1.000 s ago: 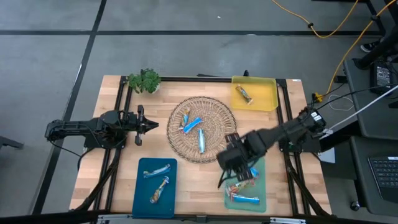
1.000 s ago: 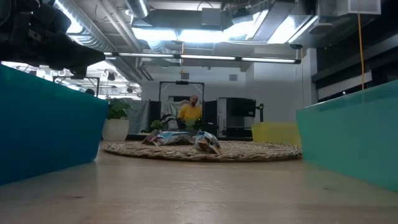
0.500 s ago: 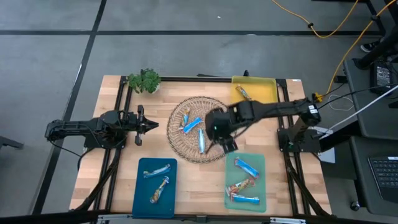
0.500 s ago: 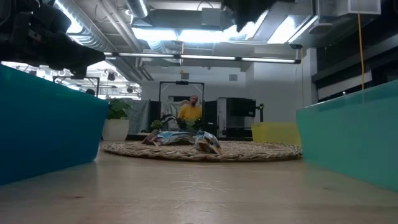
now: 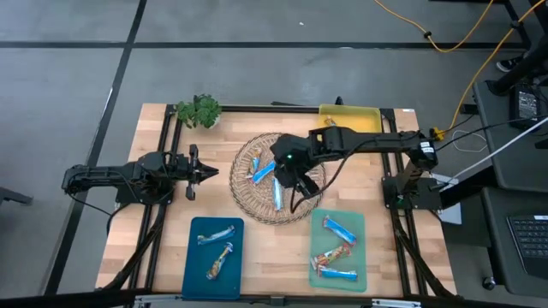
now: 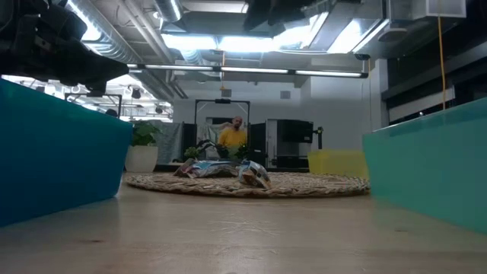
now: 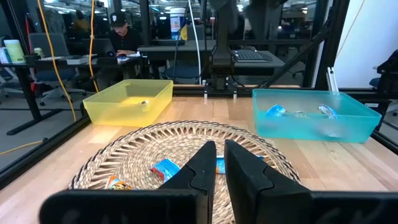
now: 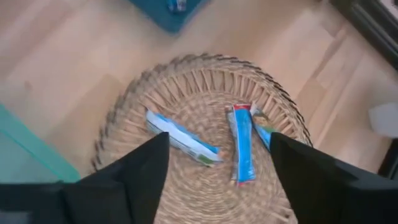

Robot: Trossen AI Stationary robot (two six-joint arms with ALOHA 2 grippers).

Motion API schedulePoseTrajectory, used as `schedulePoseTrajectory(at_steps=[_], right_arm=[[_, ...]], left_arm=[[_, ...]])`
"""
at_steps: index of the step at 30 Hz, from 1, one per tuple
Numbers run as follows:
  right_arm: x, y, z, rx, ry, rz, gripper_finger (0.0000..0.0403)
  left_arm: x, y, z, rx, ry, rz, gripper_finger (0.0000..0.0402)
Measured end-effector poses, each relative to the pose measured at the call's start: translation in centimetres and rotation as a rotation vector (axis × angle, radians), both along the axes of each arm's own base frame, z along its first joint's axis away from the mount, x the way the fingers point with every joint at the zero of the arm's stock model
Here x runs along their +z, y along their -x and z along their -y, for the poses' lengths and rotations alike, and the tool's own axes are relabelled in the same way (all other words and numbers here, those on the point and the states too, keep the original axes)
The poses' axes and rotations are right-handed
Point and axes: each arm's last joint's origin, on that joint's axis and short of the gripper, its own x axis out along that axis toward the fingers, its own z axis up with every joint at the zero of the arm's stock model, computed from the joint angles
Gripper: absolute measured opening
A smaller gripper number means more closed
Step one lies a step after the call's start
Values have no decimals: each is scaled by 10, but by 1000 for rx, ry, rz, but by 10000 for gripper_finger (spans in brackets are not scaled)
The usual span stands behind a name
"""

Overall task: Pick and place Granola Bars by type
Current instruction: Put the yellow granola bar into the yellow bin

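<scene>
Step in hand: right gripper hovers above wicker basket, fingers spread, empty.
Granola Bars: several loose in basket; others sorted in trays.
Left gripper: parked, fingers together.
Next move: descend, close on one bar.

The woven mat lies mid-table, with trays before and behind it.

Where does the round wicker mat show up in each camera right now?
High view: wicker mat at the table's middle, under the right tool.
Low view: a flat band across mid-distance, between the two near trays.
Left wrist view: just ahead of the left tool.
Right wrist view: fills the middle, between the fingers.
Shared landmark: the blue bars lying on it.
</scene>
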Motion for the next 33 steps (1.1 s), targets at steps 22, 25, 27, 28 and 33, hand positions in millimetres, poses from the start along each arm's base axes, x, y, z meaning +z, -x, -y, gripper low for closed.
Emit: schedulePoseTrajectory(at_steps=[22,25,27,28,33], right_arm=[[-143,-60,16,108,192,-370,288],[-153,-63,17,102,189,-389,283],[-158,-65,17,103,184,-391,280],[-161,-66,16,108,171,-397,279],[-171,-68,15,88,127,-415,271]], left_arm=[[0,0,0,0,0,0,25],[0,0,0,0,0,1,25],[0,0,0,0,0,0,26],[0,0,0,0,0,0,27],[0,0,0,0,0,0,28]])
